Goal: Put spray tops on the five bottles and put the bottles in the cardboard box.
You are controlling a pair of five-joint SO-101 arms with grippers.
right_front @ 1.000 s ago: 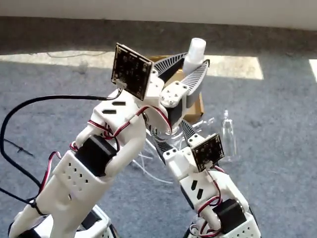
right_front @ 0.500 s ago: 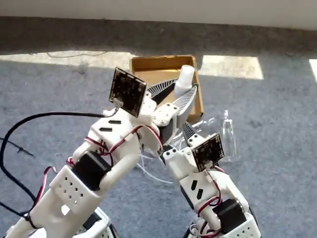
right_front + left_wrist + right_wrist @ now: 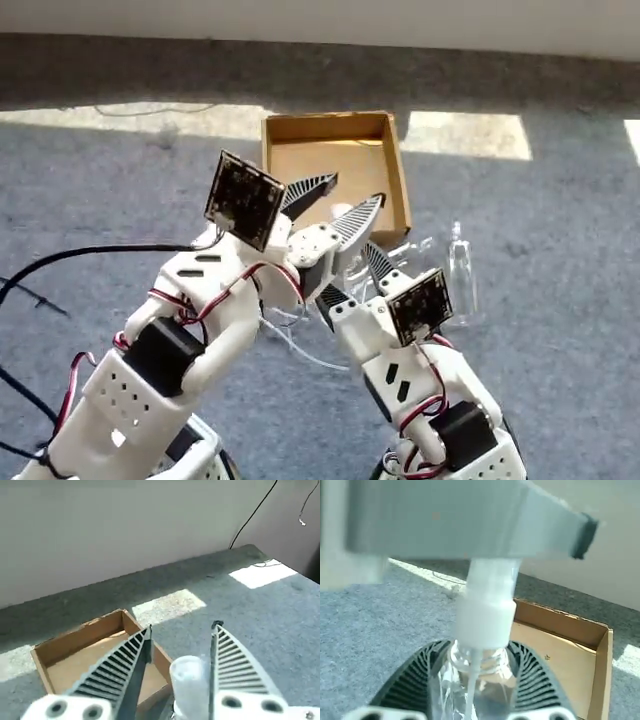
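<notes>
Left gripper (image 3: 355, 188): jaws spread wide, gripping nothing, positioned over the near edge of the cardboard box (image 3: 330, 155). Right gripper (image 3: 480, 652): closed around the neck of a clear bottle (image 3: 480, 685), held upright just in front of the box. A white spray top (image 3: 487, 610) sits on the bottle neck, between the left gripper's spread fingers. A second bottle (image 3: 459, 270) lies near the box's front corner.

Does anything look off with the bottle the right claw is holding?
Slightly. The spray top sits high on the bottle in the right claw: bare neck shows below its collar, so it seems not fully seated. The left claw is open around it.
</notes>
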